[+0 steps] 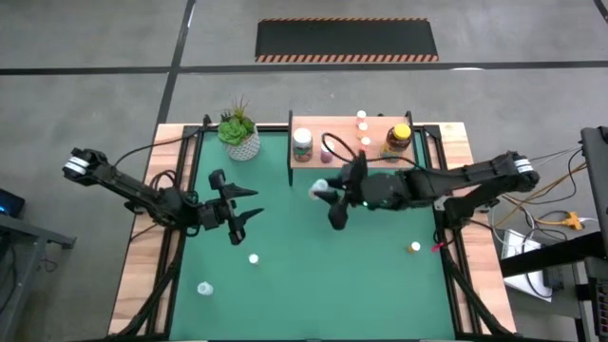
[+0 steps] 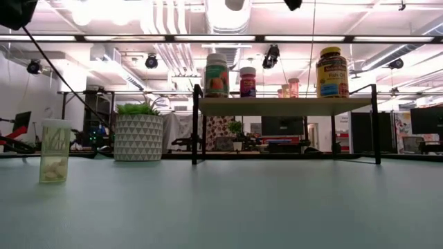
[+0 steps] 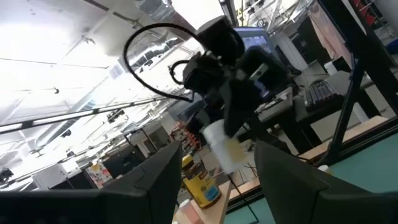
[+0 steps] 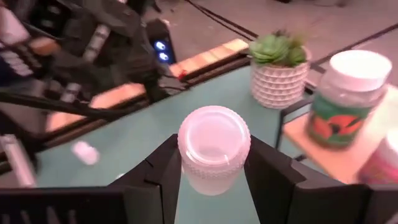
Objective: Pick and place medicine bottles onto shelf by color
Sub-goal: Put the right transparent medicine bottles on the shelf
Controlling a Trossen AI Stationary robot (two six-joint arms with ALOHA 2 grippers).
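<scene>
My right gripper (image 1: pixel 328 198) hangs over the green mat in front of the shelf (image 1: pixel 375 128), shut on a white-capped translucent bottle (image 4: pixel 214 149). The wood-topped shelf on black legs bears a green-labelled white-lidded bottle (image 1: pixel 302 142), a pink one (image 1: pixel 328 152), small bottles (image 1: pixel 363 141) and an amber yellow-lidded jar (image 1: pixel 399 140). A small white bottle (image 1: pixel 254 257), a translucent one (image 1: pixel 204 288) and an orange one (image 1: pixel 415 247) stand on the mat. My left gripper (image 1: pixel 249 207) is open over the mat's left half, with nothing between its fingers (image 3: pixel 155 180). My right gripper pinches the bottle's round side wall just below the cap (image 4: pixel 186 171) between its two fingers (image 4: pixel 267 180). The cap faces back toward the wrist. The bottle is lifted clear of the mat, well above it.
A green plant in a white pot (image 1: pixel 239 133) stands at the far left of the mat, beside the shelf's left end. Wooden borders (image 1: pixel 142 237) run along both sides of the mat. Bare mat lies between the two arms and toward the near edge.
</scene>
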